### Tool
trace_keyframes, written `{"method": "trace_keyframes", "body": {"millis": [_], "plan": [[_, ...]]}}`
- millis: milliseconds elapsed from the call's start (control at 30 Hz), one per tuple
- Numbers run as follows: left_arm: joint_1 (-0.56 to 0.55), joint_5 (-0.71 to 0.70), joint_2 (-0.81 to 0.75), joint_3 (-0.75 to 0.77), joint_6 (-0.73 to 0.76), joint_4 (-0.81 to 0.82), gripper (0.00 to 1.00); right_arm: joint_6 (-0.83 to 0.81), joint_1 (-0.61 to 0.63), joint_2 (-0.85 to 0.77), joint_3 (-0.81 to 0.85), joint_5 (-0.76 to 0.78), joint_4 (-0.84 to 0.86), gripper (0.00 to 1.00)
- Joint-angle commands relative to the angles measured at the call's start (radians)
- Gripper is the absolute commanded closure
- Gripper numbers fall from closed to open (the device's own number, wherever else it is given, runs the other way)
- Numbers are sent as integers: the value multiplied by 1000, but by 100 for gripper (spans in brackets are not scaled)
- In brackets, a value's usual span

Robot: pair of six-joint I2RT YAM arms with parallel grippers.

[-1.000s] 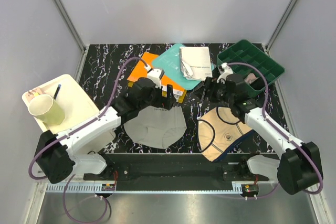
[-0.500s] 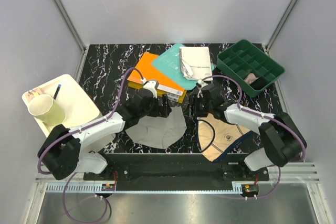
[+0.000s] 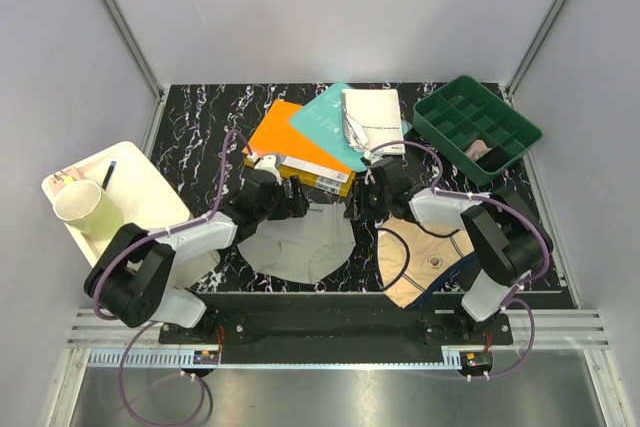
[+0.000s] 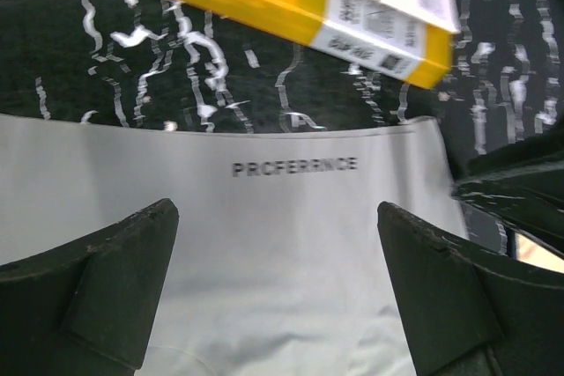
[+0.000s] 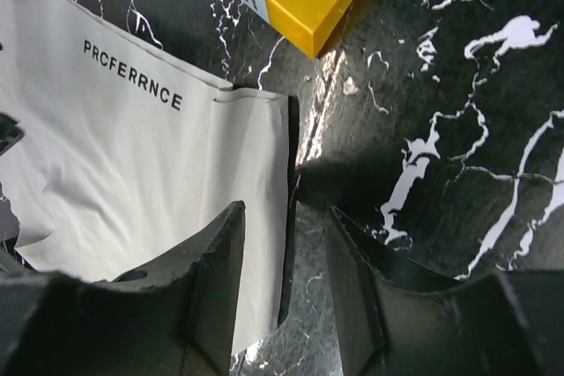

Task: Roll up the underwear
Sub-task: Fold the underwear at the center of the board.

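Observation:
The light grey underwear (image 3: 300, 245) lies flat at the near middle of the table, its lettered waistband (image 4: 295, 166) toward the back. My left gripper (image 4: 275, 210) hovers wide open over the waistband's middle, with nothing between its fingers. My right gripper (image 5: 286, 213) is at the waistband's right corner (image 5: 264, 129). Its jaws are partly narrowed but still apart, straddling the fabric's side edge. In the top view the two grippers (image 3: 290, 202) (image 3: 355, 205) sit close together. The beige underwear (image 3: 425, 259) with dark edging lies to the right, under my right arm.
An orange book (image 3: 295, 152) lies just behind the waistband, with a teal book (image 3: 325, 122) and a white booklet (image 3: 372, 119) beyond it. A green compartment tray (image 3: 477, 127) stands at the back right. A cream tray (image 3: 150, 177) with a cup (image 3: 88, 209) is on the left.
Both grippers came down and toward the grey underwear's waistband. The right one moved left from above the bare table behind the beige underwear to the grey corner, and its jaws narrowed. The left one stayed wide open.

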Motion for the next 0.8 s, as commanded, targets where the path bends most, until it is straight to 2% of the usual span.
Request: {"method": "trace_keyframes", "body": {"millis": [0, 333, 467, 567, 600, 767], "plan": [[34, -19, 41, -26, -4, 109, 1, -30, 11, 31, 51, -6, 49, 52], [44, -33, 90, -50, -12, 140, 1, -49, 11, 82, 84, -19, 52, 59], [45, -36, 91, -59, -18, 143, 1, -50, 13, 100, 90, -23, 48, 70], [45, -39, 88, -61, -20, 138, 1, -50, 13, 108, 89, -37, 48, 90], [45, -41, 87, -61, -18, 134, 1, -47, 13, 109, 89, -28, 43, 100], [45, -74, 70, -66, -13, 97, 1, -27, 11, 54, 72, 73, -20, 100]]}}
